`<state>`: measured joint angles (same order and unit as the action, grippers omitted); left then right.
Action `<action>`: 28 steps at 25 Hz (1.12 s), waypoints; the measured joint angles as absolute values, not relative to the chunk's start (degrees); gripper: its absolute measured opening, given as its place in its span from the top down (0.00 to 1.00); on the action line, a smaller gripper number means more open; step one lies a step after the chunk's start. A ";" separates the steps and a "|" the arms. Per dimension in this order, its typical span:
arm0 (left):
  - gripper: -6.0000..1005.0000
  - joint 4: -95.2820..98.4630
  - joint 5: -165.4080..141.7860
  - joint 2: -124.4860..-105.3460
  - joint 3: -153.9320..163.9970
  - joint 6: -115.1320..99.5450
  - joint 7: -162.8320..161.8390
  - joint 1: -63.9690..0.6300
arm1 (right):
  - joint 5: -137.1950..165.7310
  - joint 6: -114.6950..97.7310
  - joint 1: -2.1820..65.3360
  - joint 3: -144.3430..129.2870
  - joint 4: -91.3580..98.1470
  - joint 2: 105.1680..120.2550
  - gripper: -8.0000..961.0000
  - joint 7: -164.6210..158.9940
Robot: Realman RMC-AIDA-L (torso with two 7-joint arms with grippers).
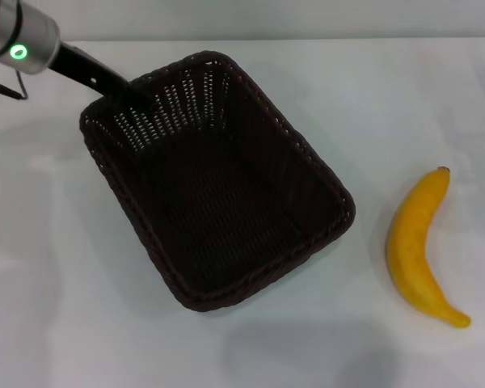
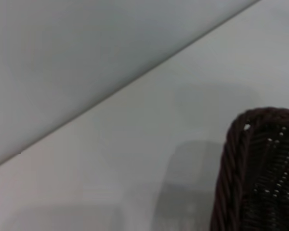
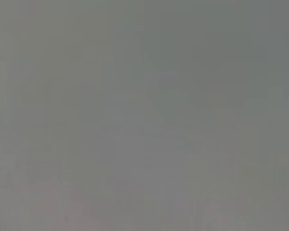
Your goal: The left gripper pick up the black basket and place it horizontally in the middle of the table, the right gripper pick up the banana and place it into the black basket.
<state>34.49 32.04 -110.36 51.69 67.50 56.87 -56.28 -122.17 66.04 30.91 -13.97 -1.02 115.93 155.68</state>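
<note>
White worktop, pale backdrop

The smooth white worktop [image 1: 226, 356] fills the head view — soft, even light, faint shadows — ending at a grey wall [image 2: 86, 48].

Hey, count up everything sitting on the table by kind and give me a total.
Black woven basket: 1
Banana: 1
Total: 2 things on the white table, with the left gripper at the basket's far rim.

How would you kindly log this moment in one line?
left gripper: at far rim of black basket | basket: skewed | banana: on table, right of basket | right gripper: unseen
</note>
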 joint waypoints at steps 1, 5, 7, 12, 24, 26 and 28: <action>0.13 34.48 32.12 -110.79 51.69 67.28 57.42 -56.03 | -122.17 66.22 30.83 -13.97 -1.12 115.93 0.13 155.68; 0.13 34.18 31.92 -111.88 51.69 67.07 58.64 -55.61 | -122.17 67.87 30.17 -13.97 -1.47 115.93 0.13 155.66; 0.13 34.07 31.85 -112.10 51.67 66.90 59.10 -55.59 | -122.18 68.78 29.60 -13.97 -1.72 115.92 0.13 155.65; 0.13 34.01 31.74 -112.15 51.67 66.17 59.24 -55.28 | -122.17 70.14 28.80 -13.97 -2.27 115.89 0.13 155.65; 0.35 33.76 31.82 -112.86 51.65 63.55 62.23 -53.84 | -122.17 71.48 28.22 -13.97 -2.75 115.88 0.13 155.56; 0.44 33.82 31.97 -112.90 51.65 63.64 62.12 -53.73 | -122.17 71.52 28.23 -13.97 -2.80 115.87 0.13 155.53; 0.54 34.05 32.30 -112.90 51.62 64.01 61.86 -53.61 | -122.17 71.56 28.23 -13.97 -2.82 115.85 0.13 155.25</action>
<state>34.05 32.30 -112.90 51.62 64.01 61.87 -53.61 -122.17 71.56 28.23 -13.97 -2.82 115.85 155.25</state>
